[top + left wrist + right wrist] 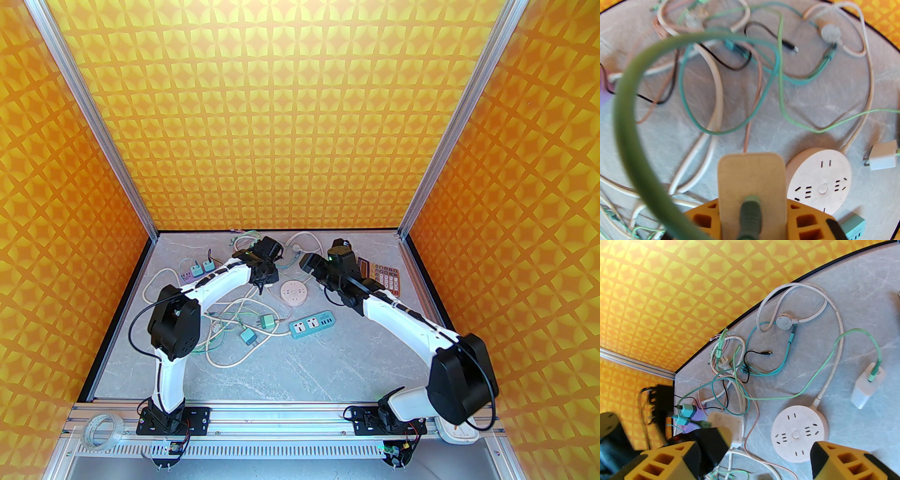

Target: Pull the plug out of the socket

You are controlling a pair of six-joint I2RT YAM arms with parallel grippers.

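My left gripper [752,211] is shut on a cream plug [750,168], which has a thick green cable [625,105] looping out of its back. The plug hangs just left of the round white socket [822,178], apart from it, and its prongs are hidden. All slots that show on the socket's face are empty. In the right wrist view the same plug [723,421] sits left of the socket [799,434]. My right gripper [754,448] is open above the socket's near edge, with nothing between its yellow fingers. From above, both grippers [262,277] [309,263] hover beside the socket [294,294].
Tangled cables [234,323] cover the left and back of the table. A blue power strip [313,326] lies in front of the socket. A purple strip holding teal plugs [197,271] lies at the left, and a calculator [384,276] at the right. A white adapter [867,386] lies near the socket.
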